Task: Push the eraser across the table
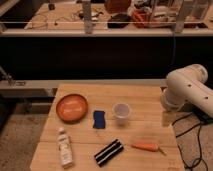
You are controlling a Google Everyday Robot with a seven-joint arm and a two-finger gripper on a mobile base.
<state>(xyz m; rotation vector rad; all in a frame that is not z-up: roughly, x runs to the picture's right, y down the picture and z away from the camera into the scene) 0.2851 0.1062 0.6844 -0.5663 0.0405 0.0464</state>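
Reader: What lies on the wooden table (150,100), left to right?

Arm: A white bottle (64,147) lies at 8 o'clock and an orange plate (72,107) sits at 10. A blue block (99,119) is close to the centre. At 6 o'clock, near the front edge, lies a black-and-white striped pad, which I take for the eraser (108,152), though the blue block could be meant. A clear cup (121,111) stands just right of centre, and a carrot (146,147) lies at 5.

Reader: And you?

Arm: My white arm (189,89) bends in at 3 o'clock. My gripper (168,117) seems to be the pale end below it, at the table's right edge. I cannot tell whether it is open or closed. It is well apart from the eraser, touching nothing.

Reader: Which step is this?

Arm: The approach, I judge, with no push begun. Next I must cross towards 6 o'clock, pass over the carrot and come down low beside the eraser. Pushing towards 12 would hit the blue block, so I need a clearer line.
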